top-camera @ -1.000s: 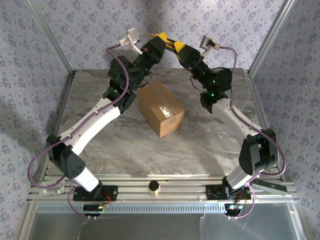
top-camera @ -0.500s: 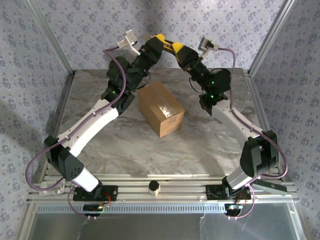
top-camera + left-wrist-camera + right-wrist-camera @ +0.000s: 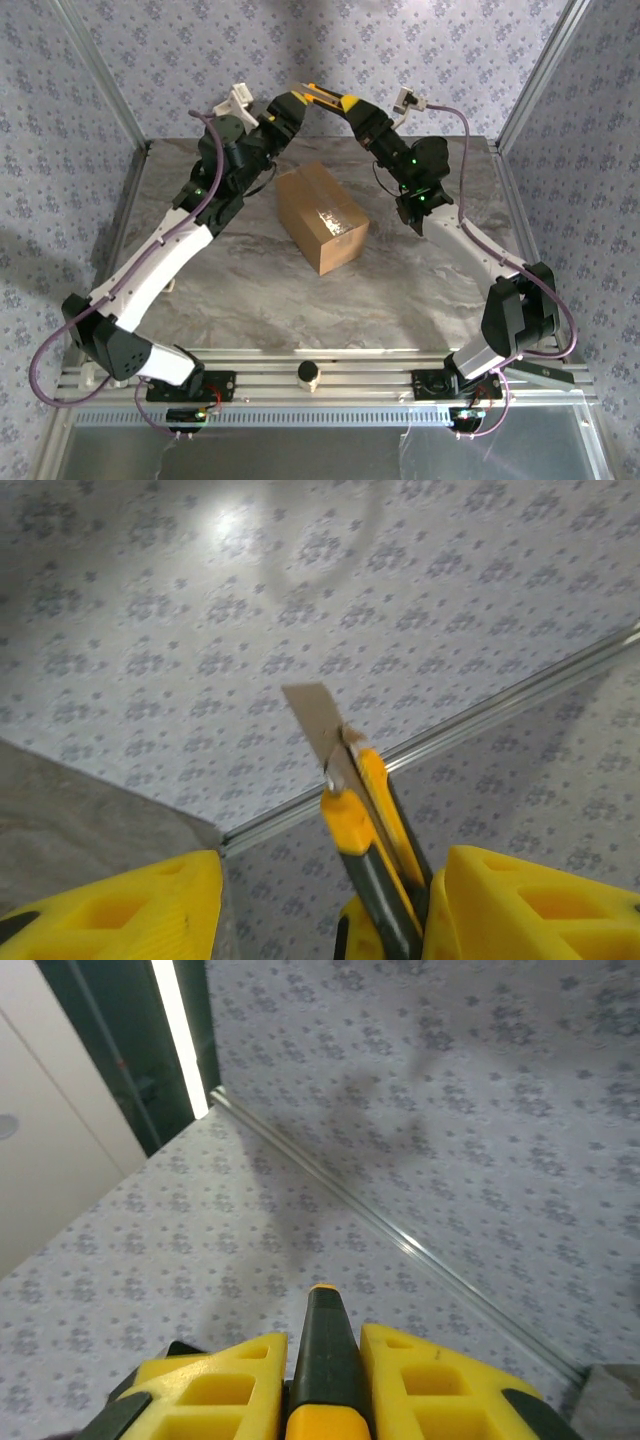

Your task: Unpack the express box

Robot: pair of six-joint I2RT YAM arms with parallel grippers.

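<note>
From above, the box (image 3: 320, 218) sits closed near the middle of the counter (image 3: 400, 285), turned at a slant, with shiny tape along its top seam. Both arms reach past it to the top centre of the frame, well above the box. The left claw (image 3: 297, 99) and right claw (image 3: 346, 102) face each other there, with a yellow knife (image 3: 321, 93) bridging the gap between them. Neither claw touches the box.

In the left wrist view, the left claw (image 3: 320, 910) stands wide. Its two yellow fingers (image 3: 120, 910) sit at the lower corners of the frame with a broad gap between them. The knife (image 3: 365, 860) rises in that gap, just beside the lower-right finger and well apart from the lower-left one. Whether it touches the right one cannot be told. Its bare blade (image 3: 313, 725) points up and left against the flowered wall (image 3: 200, 630).

In the right wrist view, the right claw (image 3: 322, 1360) is narrow and holds the knife (image 3: 322, 1320). The dark handle is pinched between the two yellow fingers (image 3: 215, 1390) at the bottom centre, with its end poking out past the fingertips toward the wall (image 3: 450, 1110).
</note>
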